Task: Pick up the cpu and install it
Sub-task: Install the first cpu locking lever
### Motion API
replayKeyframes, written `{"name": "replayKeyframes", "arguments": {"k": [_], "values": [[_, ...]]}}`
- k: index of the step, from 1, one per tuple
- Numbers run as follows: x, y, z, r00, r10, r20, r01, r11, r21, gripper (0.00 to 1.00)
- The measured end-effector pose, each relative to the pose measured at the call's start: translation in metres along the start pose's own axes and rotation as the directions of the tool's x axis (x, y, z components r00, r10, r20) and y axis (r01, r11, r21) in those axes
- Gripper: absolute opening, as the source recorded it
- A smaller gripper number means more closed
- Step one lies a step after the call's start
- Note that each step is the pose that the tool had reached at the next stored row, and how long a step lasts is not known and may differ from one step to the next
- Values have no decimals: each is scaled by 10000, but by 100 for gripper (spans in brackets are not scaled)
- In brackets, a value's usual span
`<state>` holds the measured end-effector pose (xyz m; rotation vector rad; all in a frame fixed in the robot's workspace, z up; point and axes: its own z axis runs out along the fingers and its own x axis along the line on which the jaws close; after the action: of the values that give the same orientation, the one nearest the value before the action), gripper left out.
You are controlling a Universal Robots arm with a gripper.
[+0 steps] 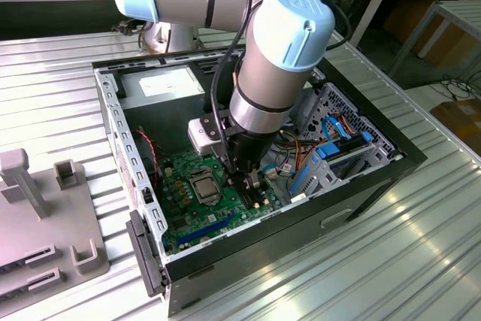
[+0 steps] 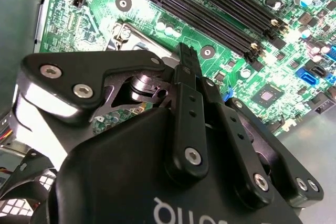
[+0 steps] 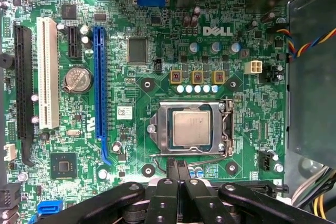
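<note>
Gripper (image 1: 246, 186) is down inside the open PC case (image 1: 376, 178) in the exterior view, hanging just above the green motherboard (image 1: 188, 219), next to the socket (image 1: 203, 183) on the exterior view's right. Blue-capped arm joint (image 1: 289, 31) sits right above it. Grey fixture block (image 1: 45, 223) lies on the ribbed table (image 1: 421, 261), off to the exterior view's left of the case.

Second wrist view: gripper (image 2: 188, 59) fingers are pressed together, no gap between the tips, nothing clamped in them. Long black memory slots (image 2: 210, 9) run across the board beyond them. Socket's metal frame (image 2: 123, 32) peeks out behind the black linkage.

First wrist view: cpu (image 3: 192, 128) is lying flat inside the socket (image 3: 191, 129), silver top up, square to the frame. Fingertips (image 3: 177, 167) sit closed just outside the socket edge, apart from the cpu. Blue slot (image 3: 100, 87), white slot (image 3: 47, 72) and coin battery (image 3: 77, 80) are on the far side of the board from the socket.
</note>
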<state>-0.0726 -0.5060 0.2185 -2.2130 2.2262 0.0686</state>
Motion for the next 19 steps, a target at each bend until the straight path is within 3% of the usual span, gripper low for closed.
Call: {"name": "replayKeyframes", "arguments": {"k": [14,16,19], "values": [[3,14,81,9999,-91,-52,91,10000,14,11],[22,15,82,9999,-107,-79,107,9999,87,11],[26,16,84,9999,-112,-115,113,9998,134,11]]}}
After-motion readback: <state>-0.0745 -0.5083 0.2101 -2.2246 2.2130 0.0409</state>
